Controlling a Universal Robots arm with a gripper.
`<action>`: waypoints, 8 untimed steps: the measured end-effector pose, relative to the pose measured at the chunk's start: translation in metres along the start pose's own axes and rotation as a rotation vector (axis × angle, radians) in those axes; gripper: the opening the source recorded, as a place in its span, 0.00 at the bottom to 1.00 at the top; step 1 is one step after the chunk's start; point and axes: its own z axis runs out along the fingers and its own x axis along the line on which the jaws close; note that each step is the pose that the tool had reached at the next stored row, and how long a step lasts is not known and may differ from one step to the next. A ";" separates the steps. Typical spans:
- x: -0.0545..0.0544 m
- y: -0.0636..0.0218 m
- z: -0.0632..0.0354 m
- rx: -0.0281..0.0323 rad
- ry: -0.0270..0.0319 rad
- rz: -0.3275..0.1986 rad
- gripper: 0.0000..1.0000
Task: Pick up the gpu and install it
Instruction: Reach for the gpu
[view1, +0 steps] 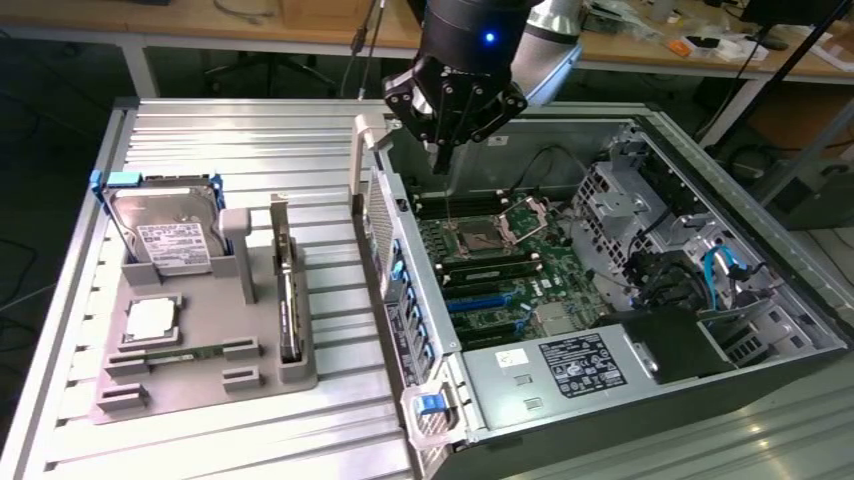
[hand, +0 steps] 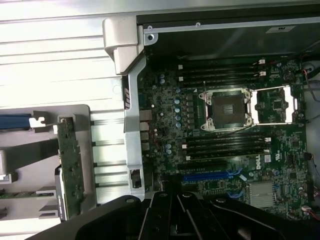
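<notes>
Ribbed metal table (view1: 227, 130) (wooden bench (view1: 267, 20) behind) bears holder (view1: 200, 378) with gpu (view1: 284, 300).

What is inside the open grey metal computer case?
A green motherboard with an open silver processor socket, black memory slots, blue slots, and a light grey box with a white label. The black gripper hides a corner of the case behind it.

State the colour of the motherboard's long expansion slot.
Blue: the expansion slot shows best in the wrist view.
</notes>
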 end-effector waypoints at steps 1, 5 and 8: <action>0.001 -0.0001 0.0000 0.0000 0.0000 0.000 0.11; 0.004 -0.0002 -0.0001 0.0000 0.0000 0.000 0.11; 0.007 -0.0001 -0.0002 0.0000 0.0000 0.000 0.11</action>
